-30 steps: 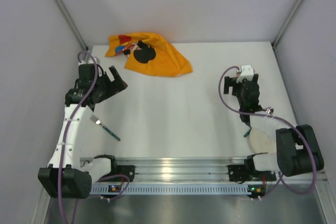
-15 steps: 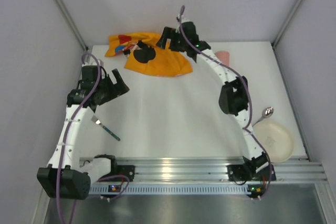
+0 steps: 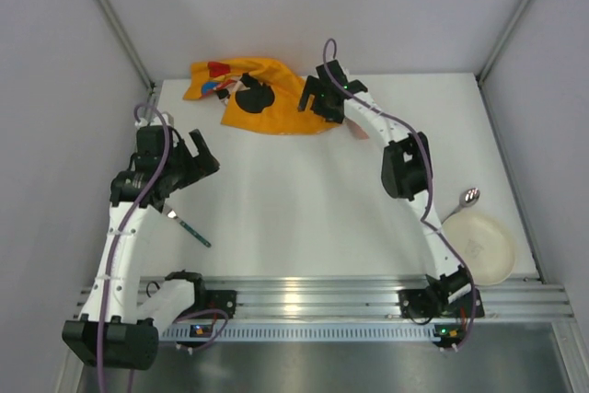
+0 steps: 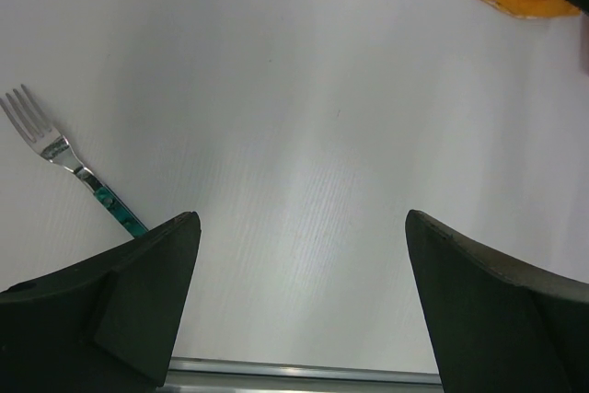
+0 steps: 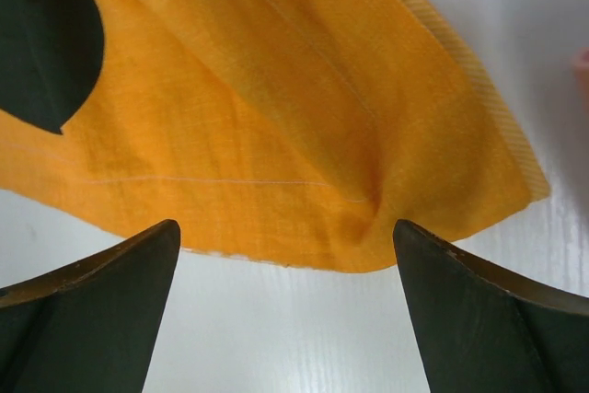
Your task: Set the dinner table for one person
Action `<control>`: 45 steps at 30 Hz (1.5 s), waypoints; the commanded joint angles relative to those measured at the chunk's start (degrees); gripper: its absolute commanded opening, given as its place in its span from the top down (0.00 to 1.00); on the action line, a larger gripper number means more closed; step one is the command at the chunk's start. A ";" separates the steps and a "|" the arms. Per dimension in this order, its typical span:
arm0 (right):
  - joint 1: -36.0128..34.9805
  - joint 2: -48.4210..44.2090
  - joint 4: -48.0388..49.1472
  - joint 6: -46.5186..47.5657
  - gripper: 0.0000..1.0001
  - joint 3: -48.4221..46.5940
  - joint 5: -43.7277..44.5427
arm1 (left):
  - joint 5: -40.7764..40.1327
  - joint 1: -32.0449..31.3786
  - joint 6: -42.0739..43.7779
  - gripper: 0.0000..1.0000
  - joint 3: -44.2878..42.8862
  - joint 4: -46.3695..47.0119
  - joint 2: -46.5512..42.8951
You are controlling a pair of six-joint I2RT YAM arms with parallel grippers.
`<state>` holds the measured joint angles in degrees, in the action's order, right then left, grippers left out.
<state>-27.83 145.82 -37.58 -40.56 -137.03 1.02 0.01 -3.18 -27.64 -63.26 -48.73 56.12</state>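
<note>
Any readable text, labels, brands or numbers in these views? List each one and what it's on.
No text is readable in any view.
orange cloth: printed black, red and blue shapes only, no letters seen.
plate: faint mark at its centre, too small to read.
fork: green patterned handle, no lettering seen.

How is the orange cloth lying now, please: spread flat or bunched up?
Bunched up: the orange cloth shows creases and overlapping folds, and its outline is irregular.
</note>
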 commanded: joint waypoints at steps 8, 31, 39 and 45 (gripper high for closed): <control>0.06 5.09 -10.75 5.92 0.20 -7.19 5.32 | -0.36 -0.16 0.57 0.01 1.74 -0.40 2.24; 8.74 -22.91 -13.58 22.80 1.00 28.19 12.60 | 2.36 -0.33 1.10 0.02 -5.54 7.59 17.17; 17.39 -28.65 -17.70 24.82 0.00 31.82 6.20 | 2.63 -5.33 -1.10 0.02 -6.17 12.08 21.58; 1.84 -38.84 -15.59 22.89 0.00 34.02 -3.00 | 1.75 -7.72 -1.54 0.01 -3.37 13.22 20.52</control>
<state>-15.99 115.39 -53.25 -17.58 -102.72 6.92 2.70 -10.52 -28.49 -67.29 -38.83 77.91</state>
